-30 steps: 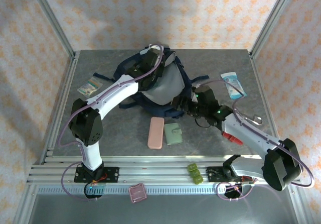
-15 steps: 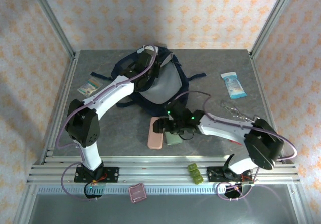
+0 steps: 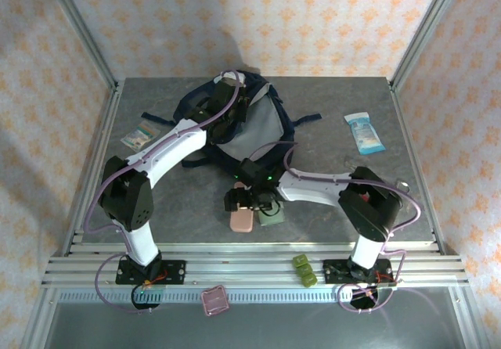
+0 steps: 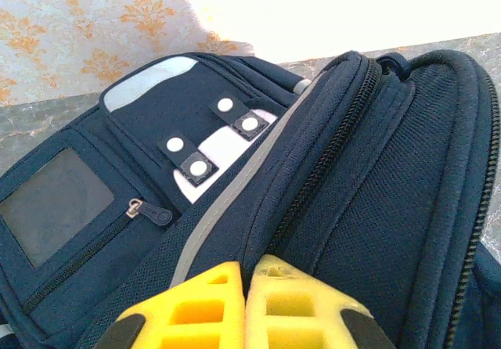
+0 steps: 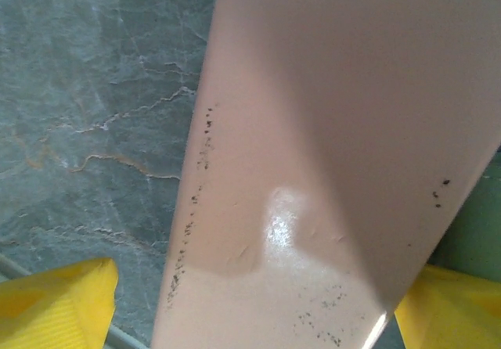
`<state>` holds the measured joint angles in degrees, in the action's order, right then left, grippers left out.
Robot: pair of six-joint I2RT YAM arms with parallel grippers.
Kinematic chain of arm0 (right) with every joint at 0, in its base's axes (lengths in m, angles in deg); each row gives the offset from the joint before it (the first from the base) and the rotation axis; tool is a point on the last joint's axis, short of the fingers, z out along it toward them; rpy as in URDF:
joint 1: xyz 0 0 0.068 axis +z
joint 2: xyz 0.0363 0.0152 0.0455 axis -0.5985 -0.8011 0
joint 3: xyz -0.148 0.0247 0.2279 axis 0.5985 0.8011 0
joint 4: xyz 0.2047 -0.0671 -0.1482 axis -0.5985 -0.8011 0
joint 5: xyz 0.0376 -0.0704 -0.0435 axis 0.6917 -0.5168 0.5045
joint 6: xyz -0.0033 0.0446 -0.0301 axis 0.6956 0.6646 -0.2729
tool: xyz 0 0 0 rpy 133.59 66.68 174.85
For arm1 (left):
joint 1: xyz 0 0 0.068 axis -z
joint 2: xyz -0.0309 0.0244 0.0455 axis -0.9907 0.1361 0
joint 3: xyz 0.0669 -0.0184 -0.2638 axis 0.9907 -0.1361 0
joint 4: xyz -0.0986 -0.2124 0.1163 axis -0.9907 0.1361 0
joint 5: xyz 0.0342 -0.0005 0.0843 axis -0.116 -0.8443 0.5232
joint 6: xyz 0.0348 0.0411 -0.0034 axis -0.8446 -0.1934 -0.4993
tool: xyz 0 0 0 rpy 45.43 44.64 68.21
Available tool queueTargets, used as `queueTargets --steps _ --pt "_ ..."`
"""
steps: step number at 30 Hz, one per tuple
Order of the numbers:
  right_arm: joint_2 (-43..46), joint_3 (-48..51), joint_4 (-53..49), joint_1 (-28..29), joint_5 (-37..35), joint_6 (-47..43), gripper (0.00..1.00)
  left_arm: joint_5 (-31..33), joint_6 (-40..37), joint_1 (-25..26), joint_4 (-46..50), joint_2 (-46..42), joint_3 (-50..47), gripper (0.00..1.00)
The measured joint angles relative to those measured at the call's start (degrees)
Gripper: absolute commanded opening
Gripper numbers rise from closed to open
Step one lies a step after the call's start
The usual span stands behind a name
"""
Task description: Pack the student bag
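Observation:
The student bag (image 3: pixel 262 130) lies at the back middle of the table, navy with a grey panel. My left gripper (image 3: pixel 235 102) is at its top edge. In the left wrist view the yellow fingers (image 4: pixel 203 302) of this gripper (image 4: pixel 246 275) are pressed together on a fold of the bag (image 4: pixel 368 177) beside a zipper. My right gripper (image 3: pixel 241 202) hangs over a flat pink case (image 3: pixel 241 222) in front of the bag. In the right wrist view that gripper (image 5: pixel 254 318) is open, a finger on either side of the pink case (image 5: pixel 329 130).
A green wallet (image 3: pixel 274 217) lies against the pink case's right side. A blue-white packet (image 3: pixel 364 132) sits at the back right, a small clear packet (image 3: pixel 141 134) at the left. A green block (image 3: pixel 304 271) and a pink square (image 3: pixel 214 300) rest on the front rails.
My right arm has swung left from beside the bag to the pink case and lowered over it. The left gripper and bag top have shifted slightly.

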<state>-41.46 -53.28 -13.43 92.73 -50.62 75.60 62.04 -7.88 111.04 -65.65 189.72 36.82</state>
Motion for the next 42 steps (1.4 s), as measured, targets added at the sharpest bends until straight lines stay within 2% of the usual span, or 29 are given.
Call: queueTargets --steps 11,23,27,34,37,42 --pt "-11.6 -15.1 -6.9 5.7 -11.8 -4.0 0.88 0.0 0.0 0.0 0.0 0.0 0.0 0.0" --pt "-9.3 -10.3 -10.3 9.7 -17.0 -5.9 0.87 -0.1 0.0 0.0 0.0 0.0 0.0 0.0" --pt "-9.0 -9.2 -10.2 11.4 -17.9 -5.9 0.81 -0.2 0.1 0.0 0.0 0.0 0.0 0.0" --pt "-6.7 -6.7 -9.7 11.5 -18.0 -6.0 0.49 -0.2 0.5 0.0 0.1 0.0 0.0 0.0" --pt "-4.6 -5.3 -9.8 11.5 -18.0 -6.5 0.42 -0.2 0.5 0.0 0.1 0.0 0.0 0.0" --pt "6.2 -1.7 -9.6 11.5 -18.2 -7.5 0.4 -0.2 0.4 0.0 0.9 0.0 0.7 0.0"
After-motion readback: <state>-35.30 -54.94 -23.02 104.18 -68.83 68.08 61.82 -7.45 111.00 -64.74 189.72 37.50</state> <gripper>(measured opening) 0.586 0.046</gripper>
